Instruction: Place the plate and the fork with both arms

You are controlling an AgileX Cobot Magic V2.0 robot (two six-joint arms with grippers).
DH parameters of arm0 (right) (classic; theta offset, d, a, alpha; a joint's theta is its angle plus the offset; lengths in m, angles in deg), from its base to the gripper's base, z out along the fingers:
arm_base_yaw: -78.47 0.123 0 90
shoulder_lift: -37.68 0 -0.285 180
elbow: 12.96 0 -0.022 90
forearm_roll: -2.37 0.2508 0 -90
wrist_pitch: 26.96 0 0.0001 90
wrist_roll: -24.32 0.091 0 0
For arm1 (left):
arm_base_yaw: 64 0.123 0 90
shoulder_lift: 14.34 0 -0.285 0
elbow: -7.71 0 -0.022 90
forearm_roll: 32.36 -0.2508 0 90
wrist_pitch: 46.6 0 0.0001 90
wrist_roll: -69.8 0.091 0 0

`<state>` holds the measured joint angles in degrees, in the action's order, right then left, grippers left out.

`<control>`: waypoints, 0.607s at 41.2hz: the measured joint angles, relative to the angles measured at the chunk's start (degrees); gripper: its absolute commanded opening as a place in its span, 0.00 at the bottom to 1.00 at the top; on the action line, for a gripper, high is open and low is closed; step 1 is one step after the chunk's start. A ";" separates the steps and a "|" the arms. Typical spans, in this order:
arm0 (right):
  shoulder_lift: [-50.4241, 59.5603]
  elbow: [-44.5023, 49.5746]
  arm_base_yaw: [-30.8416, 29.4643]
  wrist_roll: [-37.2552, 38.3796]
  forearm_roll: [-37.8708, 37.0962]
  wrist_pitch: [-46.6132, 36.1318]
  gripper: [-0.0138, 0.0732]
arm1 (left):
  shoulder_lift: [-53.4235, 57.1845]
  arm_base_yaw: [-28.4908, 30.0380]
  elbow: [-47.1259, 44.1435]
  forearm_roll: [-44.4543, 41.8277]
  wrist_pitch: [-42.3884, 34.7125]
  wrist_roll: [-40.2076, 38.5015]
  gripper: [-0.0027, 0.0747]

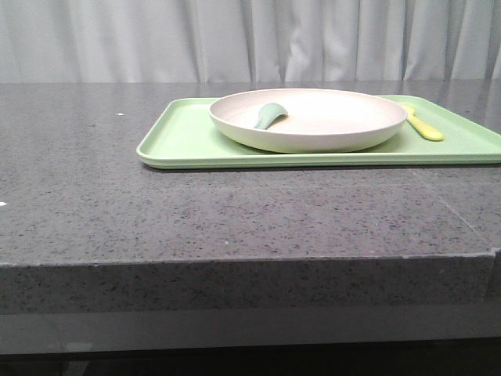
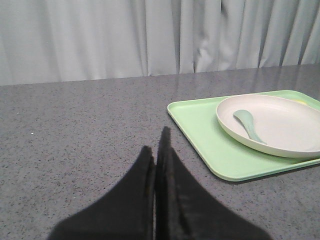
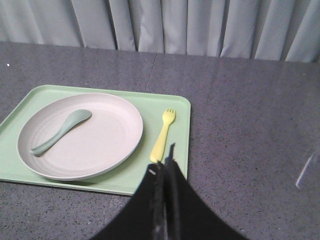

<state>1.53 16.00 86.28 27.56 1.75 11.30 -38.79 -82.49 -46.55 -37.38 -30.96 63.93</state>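
Note:
The off-white plate [image 1: 313, 119] sits on a light green tray [image 1: 188, 141]; it also shows in the left wrist view [image 2: 285, 125] and the right wrist view [image 3: 95, 137]. The pale-yellow fork [image 1: 423, 124] lies on the tray beside the plate, clear in the right wrist view [image 3: 163, 135]. A grey-green spoon [image 1: 268, 116] lies in the plate. My left gripper [image 2: 157, 145] is shut and empty over bare table, short of the tray. My right gripper [image 3: 166, 157] is shut and empty, high above the table, well away from the fork. Neither gripper shows in the front view.
The grey speckled table [image 1: 117, 204] has its front edge near the camera. A white curtain [image 1: 235, 39] hangs behind it. The tray also shows in the left wrist view [image 2: 210, 150] and the right wrist view [image 3: 150, 182].

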 measured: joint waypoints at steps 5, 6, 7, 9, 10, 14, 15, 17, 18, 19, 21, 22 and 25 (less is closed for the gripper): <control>10.43 9.05 0.00 0.00 0.00 -2.83 0.09 | 0.00 0.00 0.00 0.00 0.00 0.00 0.01; 12.61 10.31 0.00 0.00 0.00 -3.27 0.09 | 0.00 0.00 0.00 0.00 0.00 0.00 0.01; 14.72 11.90 0.00 0.00 0.00 -3.54 0.09 | 0.00 0.00 0.00 0.00 0.00 0.00 0.01; 18.20 14.32 0.00 0.00 0.00 -4.26 0.09 | 0.00 0.00 0.00 0.00 0.00 0.00 0.01; 19.58 15.46 0.00 0.00 0.00 -4.59 0.09 | 0.00 0.00 0.00 0.00 0.00 0.00 0.01; 25.14 18.03 0.00 0.00 0.00 -5.07 0.09 | 0.00 0.00 0.00 0.00 0.00 0.00 0.01; 26.23 18.25 0.00 0.00 0.00 -5.09 0.09 | 0.00 0.00 0.00 0.00 0.00 0.00 0.01; 27.97 18.47 0.00 0.00 0.00 -5.32 0.09 | 0.00 0.00 0.00 0.00 0.00 0.00 0.01; 28.45 18.47 0.00 0.00 0.00 -5.47 0.09 | 0.00 0.00 0.00 0.00 0.00 0.00 0.01; 28.92 18.47 0.00 0.00 0.00 -5.60 0.09 | 0.00 0.00 0.00 0.00 0.00 0.00 0.01; 29.20 18.47 0.00 0.00 0.00 -5.85 0.09 | 0.00 0.00 0.00 0.00 0.00 0.00 0.01; 29.24 18.47 0.00 0.00 0.00 -5.86 0.09 | 0.00 0.00 0.00 0.00 0.00 0.00 0.01; 29.24 18.47 0.00 0.00 0.00 -5.86 0.09 | 0.00 0.00 0.00 0.00 0.00 0.00 0.01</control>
<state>30.77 34.47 86.28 27.56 1.75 5.44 -38.79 -82.49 -46.55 -37.38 -30.96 63.93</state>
